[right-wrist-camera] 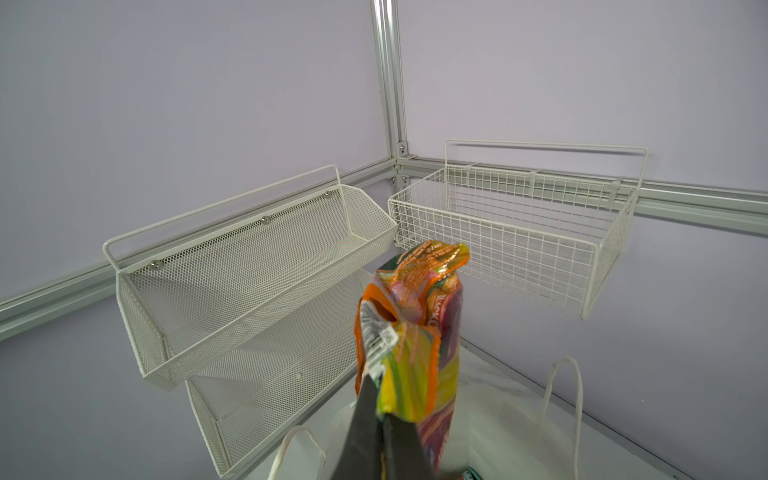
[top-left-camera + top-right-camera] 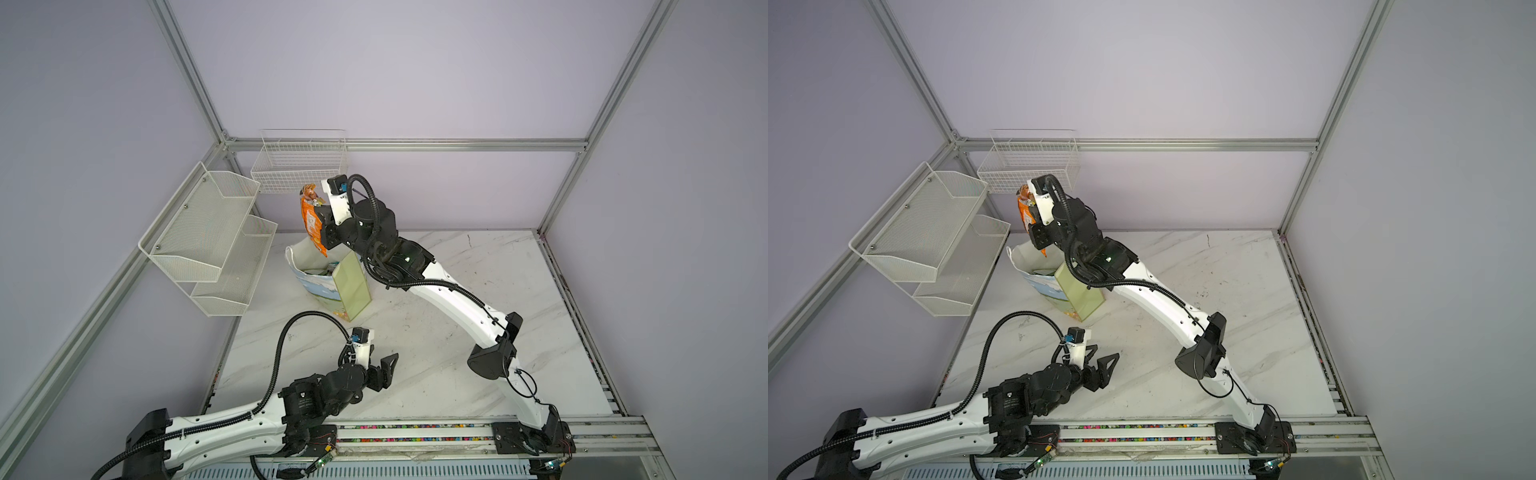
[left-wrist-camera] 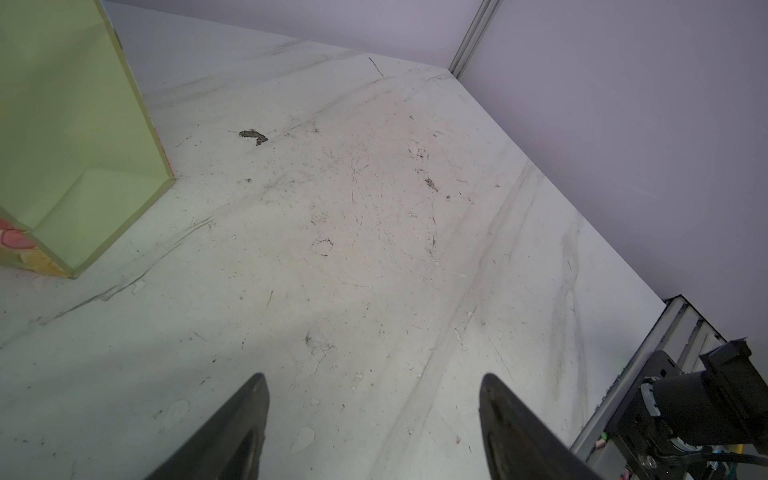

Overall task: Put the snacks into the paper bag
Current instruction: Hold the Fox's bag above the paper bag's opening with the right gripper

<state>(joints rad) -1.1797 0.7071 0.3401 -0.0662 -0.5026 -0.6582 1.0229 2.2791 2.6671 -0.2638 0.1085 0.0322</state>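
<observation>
An orange crinkly snack packet [image 2: 311, 220] [image 2: 1022, 210] [image 1: 415, 332] hangs upright in the air, and my right gripper [image 2: 319, 210] [image 2: 1030, 212] [image 1: 376, 382] is shut on its edge. It is directly over the open mouth of the paper bag [image 2: 352, 286] [image 2: 1079, 295] [image 1: 498, 424], which stands upright at the back left of the marble table. A teal packet [image 1: 471, 475] shows inside the bag. My left gripper [image 2: 380, 365] [image 2: 1100, 357] [image 3: 374, 378] is open and holds nothing. It hovers low over the table in front of the bag's pale green side [image 3: 75, 124].
A two-tier white mesh shelf [image 2: 208, 249] [image 1: 249, 282] hangs on the left wall. A white wire basket [image 2: 299, 166] [image 1: 519, 232] hangs on the back wall, close behind the held packet. The right arm's elbow [image 2: 494, 357] stands mid-table. A metal rail [image 2: 415, 432] runs along the front.
</observation>
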